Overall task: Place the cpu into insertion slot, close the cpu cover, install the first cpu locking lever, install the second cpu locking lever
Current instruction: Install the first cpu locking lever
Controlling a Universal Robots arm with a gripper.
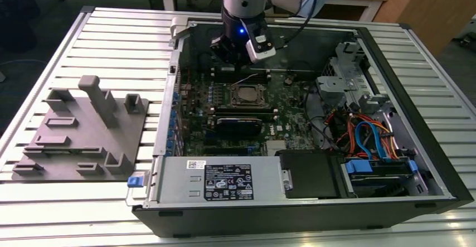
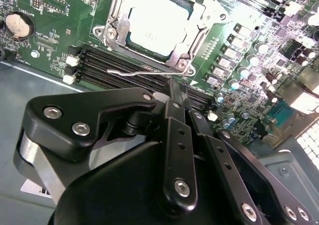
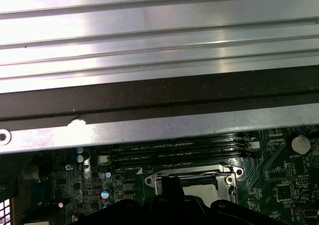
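The cpu [image 2: 157, 23] lies flat in the insertion slot [image 1: 248, 95] on the green board, its silvery top showing through the window of the cpu cover [image 2: 202, 28], which is folded down over it. A thin wire locking lever [image 2: 137, 71] sticks out free above the black memory slots beside the socket. My gripper [image 2: 172, 91] hangs just past that side of the socket, fingers shut with nothing seen between them, the tip close to the lever's root. In the exterior view the gripper [image 1: 236, 66] is over the board's far part. The first wrist view shows the socket [image 3: 199, 182] below the case wall.
The open computer case [image 1: 416, 146] lies on a slatted metal table [image 1: 111, 40]. A power supply [image 1: 223, 183] sits at the near edge, and drive bays with blue and orange cables [image 1: 364, 135] at the exterior view's right. A grey fixture block [image 1: 82, 130] stands at its left.
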